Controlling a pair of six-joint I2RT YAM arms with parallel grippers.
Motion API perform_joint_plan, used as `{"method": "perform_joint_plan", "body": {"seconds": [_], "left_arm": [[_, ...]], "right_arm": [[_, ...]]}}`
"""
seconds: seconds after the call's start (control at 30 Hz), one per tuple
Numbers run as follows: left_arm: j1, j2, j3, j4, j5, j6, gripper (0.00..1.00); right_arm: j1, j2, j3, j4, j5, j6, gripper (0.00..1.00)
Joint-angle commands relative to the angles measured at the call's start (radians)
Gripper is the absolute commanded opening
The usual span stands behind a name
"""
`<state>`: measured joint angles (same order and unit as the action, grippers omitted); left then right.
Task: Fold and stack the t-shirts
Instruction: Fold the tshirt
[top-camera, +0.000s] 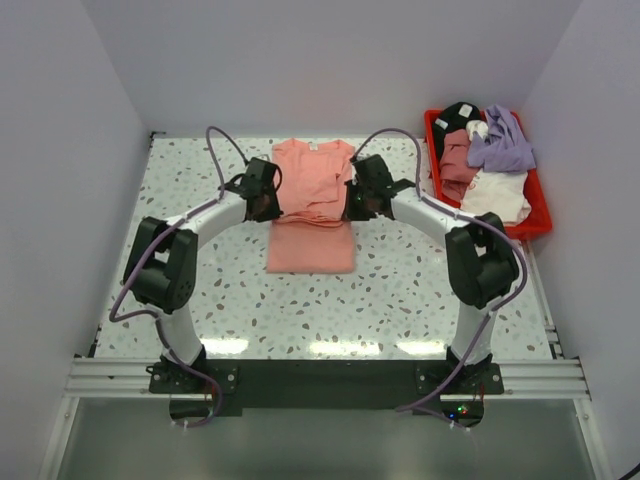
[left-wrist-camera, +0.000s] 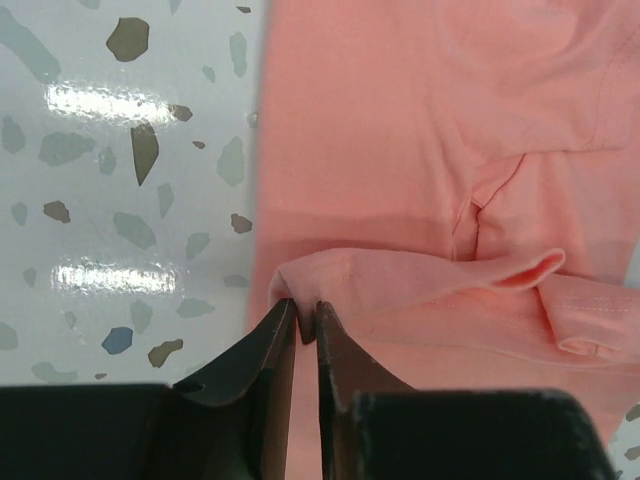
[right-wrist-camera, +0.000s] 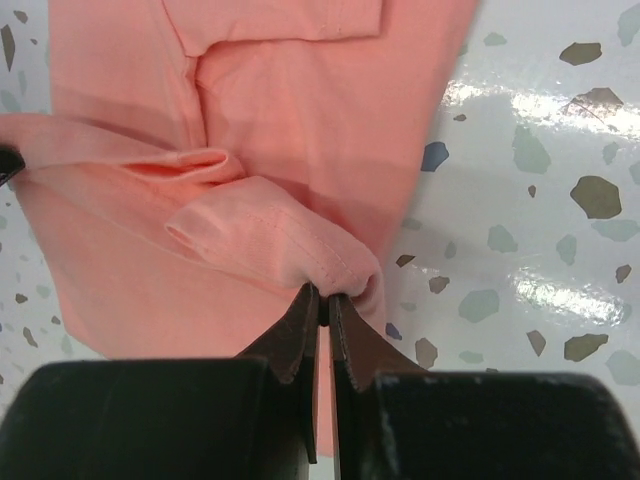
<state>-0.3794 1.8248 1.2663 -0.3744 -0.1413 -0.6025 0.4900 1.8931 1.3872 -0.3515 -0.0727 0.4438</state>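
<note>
Speckled table (top-camera: 400, 290), pink shirt (top-camera: 312, 190) mid-fold, I reckon. My right gripper (right-wrist-camera: 322, 295) clamps its hem; left gripper (left-wrist-camera: 305, 312) a slit apart, grip unclear. Next: release without dragging.

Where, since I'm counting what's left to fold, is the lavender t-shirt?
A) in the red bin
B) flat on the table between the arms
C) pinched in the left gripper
A: the lavender t-shirt lies heaped in the red bin at the far right.

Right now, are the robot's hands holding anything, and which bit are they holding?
Yes, the pink t-shirt. The left gripper pinches the folded-over edge at the shirt's left side, the right gripper pinches the same fold at its right side.
</note>
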Motion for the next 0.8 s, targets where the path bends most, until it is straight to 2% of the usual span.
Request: {"method": "perform_joint_plan", "body": {"seconds": [0.0, 0.03, 0.1, 0.13, 0.17, 0.2, 0.23, 0.3, 0.33, 0.6, 0.77], "left_arm": [[0.017, 0.011, 0.047, 0.037, 0.0, 0.036, 0.2], [0.017, 0.014, 0.051, 0.035, -0.006, 0.035, 0.24], [0.017, 0.014, 0.056, 0.034, -0.004, 0.038, 0.4], [0.017, 0.007, 0.058, 0.034, -0.001, 0.04, 0.65], [0.017, 0.002, 0.058, 0.034, -0.001, 0.043, 0.75], [0.017, -0.016, 0.056, 0.034, -0.001, 0.044, 0.91], [0.017, -0.028, 0.05, 0.034, -0.001, 0.044, 0.98], [0.017, -0.077, 0.033, 0.038, 0.002, 0.041, 1.0], [0.017, -0.097, 0.001, 0.051, 0.012, 0.04, 1.0], [0.017, -0.372, -0.246, 0.098, 0.054, -0.034, 1.0], [0.017, -0.502, -0.439, 0.129, 0.098, -0.075, 1.0]], "right_arm": [[-0.013, 0.021, 0.061, 0.017, -0.022, -0.008, 0.07], [-0.014, 0.027, 0.067, 0.014, -0.022, -0.008, 0.11], [-0.019, 0.04, 0.088, 0.006, -0.03, -0.01, 0.22], [-0.021, 0.041, 0.098, 0.0, -0.033, -0.014, 0.31], [-0.024, 0.04, 0.111, -0.009, -0.036, -0.019, 0.38], [-0.022, 0.032, 0.118, -0.01, -0.045, -0.023, 0.46], [-0.022, 0.024, 0.121, -0.012, -0.05, -0.033, 0.67], [-0.022, 0.003, 0.113, -0.014, -0.058, -0.039, 0.93], [-0.024, -0.023, 0.105, -0.012, -0.074, -0.043, 0.99], [0.001, -0.199, -0.112, 0.069, -0.216, -0.057, 0.99], [0.05, -0.279, -0.232, 0.071, -0.185, -0.048, 0.99]]}}
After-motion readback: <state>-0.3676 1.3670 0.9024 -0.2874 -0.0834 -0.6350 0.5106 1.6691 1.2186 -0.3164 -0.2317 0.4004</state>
